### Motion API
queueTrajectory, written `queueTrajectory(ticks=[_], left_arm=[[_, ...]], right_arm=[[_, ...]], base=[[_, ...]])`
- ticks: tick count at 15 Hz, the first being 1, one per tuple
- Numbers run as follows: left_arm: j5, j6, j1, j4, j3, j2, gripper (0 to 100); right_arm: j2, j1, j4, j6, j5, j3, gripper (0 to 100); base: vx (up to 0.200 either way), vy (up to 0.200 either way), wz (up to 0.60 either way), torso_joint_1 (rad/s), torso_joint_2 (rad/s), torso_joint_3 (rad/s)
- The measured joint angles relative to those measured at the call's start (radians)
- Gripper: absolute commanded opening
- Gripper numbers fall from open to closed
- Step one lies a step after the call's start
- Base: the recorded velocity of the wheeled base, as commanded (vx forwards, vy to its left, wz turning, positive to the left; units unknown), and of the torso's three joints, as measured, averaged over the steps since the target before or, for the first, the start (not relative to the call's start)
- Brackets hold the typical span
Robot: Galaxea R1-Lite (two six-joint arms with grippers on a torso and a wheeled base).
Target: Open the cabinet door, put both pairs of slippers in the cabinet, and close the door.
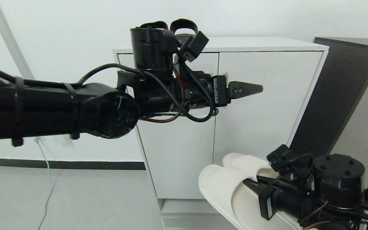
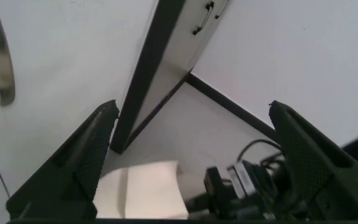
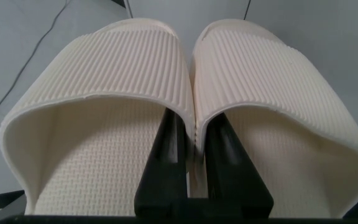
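The white cabinet [image 1: 267, 95] stands shut against a white wall [image 1: 59, 32], on a pale grey floor [image 1: 75, 198] with a dark baseboard [image 1: 75, 164]. The left gripper [image 1: 254, 88] hovers before its 2 doors, jaws spread wide and empty (a metal handle [image 2: 2, 62] just beside). The right gripper [image 3: 194, 149] pinches 1 pair of cream slippers [image 1: 225, 188] by their inner edges, low before the cabinet.
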Motion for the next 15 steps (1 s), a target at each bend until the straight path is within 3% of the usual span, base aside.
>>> queueTrajectory(ticks=[3,6,12,15], left_arm=[[0.051,-0.001,0.016,0.019,-0.074,0.068,100],[0.074,-0.001,0.044,0.096,-0.164,0.111,100],[0.087,-0.001,0.079,0.105,-0.274,0.193,100],[0.124,-0.001,0.078,0.106,-0.333,0.236,100]], right_arm=[[0.002,0.000,0.000,0.000,0.000,0.001,0],[0.007,0.000,0.000,0.000,0.000,0.001,0],[0.009,0.000,0.000,0.000,0.000,0.002,0],[0.012,0.000,0.000,0.000,0.000,0.003,0]], base=[[0.000,0.000,0.00,0.000,0.00,0.000],[0.000,0.000,0.00,0.000,0.00,0.000],[0.000,0.000,0.00,0.000,0.00,0.000],[0.000,0.000,0.00,0.000,0.00,0.000]])
